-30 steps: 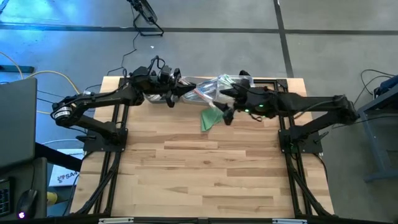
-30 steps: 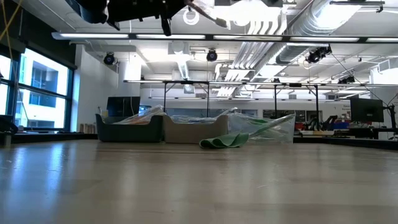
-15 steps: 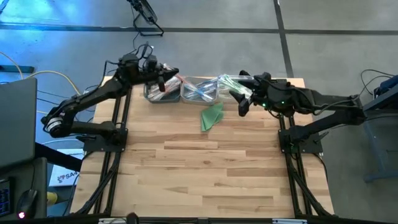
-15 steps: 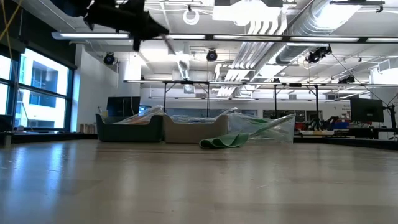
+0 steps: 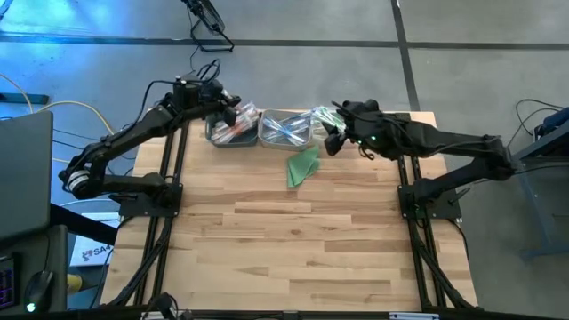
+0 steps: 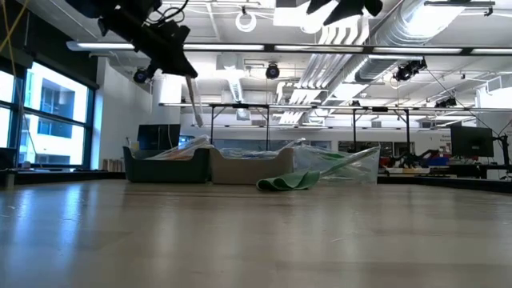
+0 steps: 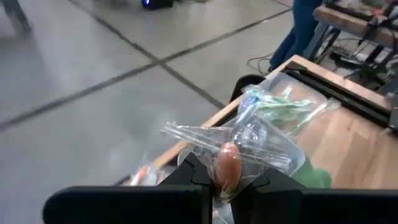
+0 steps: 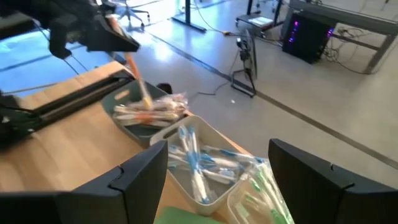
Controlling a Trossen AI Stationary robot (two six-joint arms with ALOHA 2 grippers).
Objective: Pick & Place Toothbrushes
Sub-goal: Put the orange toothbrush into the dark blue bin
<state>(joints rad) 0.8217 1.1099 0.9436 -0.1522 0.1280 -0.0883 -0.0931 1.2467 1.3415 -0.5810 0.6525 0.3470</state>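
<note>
The left gripper (image 5: 233,112) pinches an orange-handled toothbrush (image 8: 138,84) (clear-wrapped) over the dark bin (image 8: 124,99) at the table's (image 5: 302,240) far edge. The right gripper (image 5: 335,140), jaws wide, hovers beside the clear tray (image 8: 239,202).

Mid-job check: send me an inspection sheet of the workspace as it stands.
Surface: wooden table, front part bare.
Job's things: orange toothbrush hangs over dark bin; blue ones in beige bin; green ones in clear tray.
Clutter: green folded piece beside the bins.
Grippers: left gripper shut on orange toothbrush; right gripper open by the clear tray.
Cables: yellow and black leads off the table's left.
Surroundings: person's legs beyond the table.
</note>
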